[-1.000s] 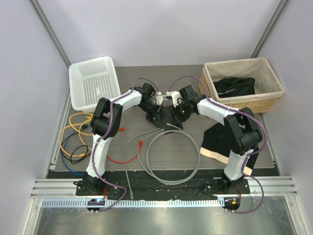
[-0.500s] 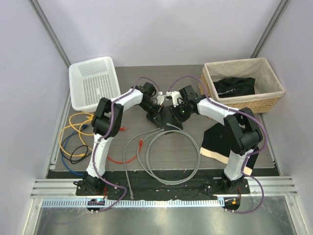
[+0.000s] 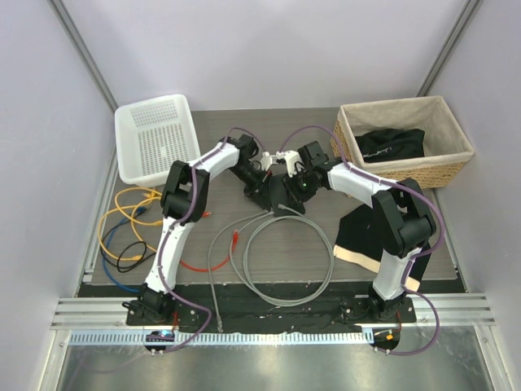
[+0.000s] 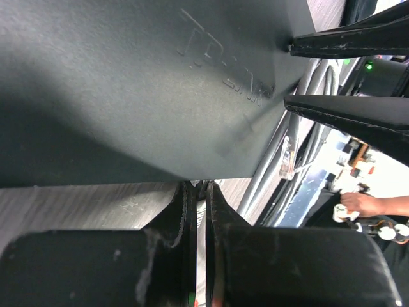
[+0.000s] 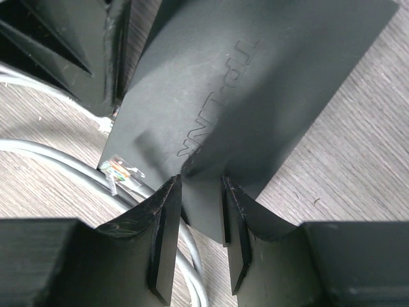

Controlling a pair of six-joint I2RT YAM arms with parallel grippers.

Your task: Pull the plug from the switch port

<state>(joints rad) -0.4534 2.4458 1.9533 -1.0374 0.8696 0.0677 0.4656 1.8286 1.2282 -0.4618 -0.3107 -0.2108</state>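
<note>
The switch (image 3: 281, 198) is a flat matte-black box lying mid-table between both arms. My right gripper (image 5: 201, 182) is part open at one edge of the switch (image 5: 255, 83). My left gripper (image 4: 199, 185) is shut, its tips against the opposite edge of the switch (image 4: 128, 83), with nothing visible between them. A clear plug (image 5: 121, 169) on the grey cable (image 3: 289, 261) lies just outside the switch's corner, apart from the box. In the left wrist view the plug (image 4: 287, 157) sits beside the grey cable, below the right gripper's fingers (image 4: 358, 38).
A white plastic basket (image 3: 156, 138) stands at the back left and a wicker basket (image 3: 404, 142) holding dark cloth at the back right. A black-and-cream cloth (image 3: 358, 236) lies by the right arm. Coloured cables (image 3: 126, 232) are piled at the left.
The left arm's elbow has swung a little to the right and up. Both grippers stay at the switch, with no change in their jaws.
</note>
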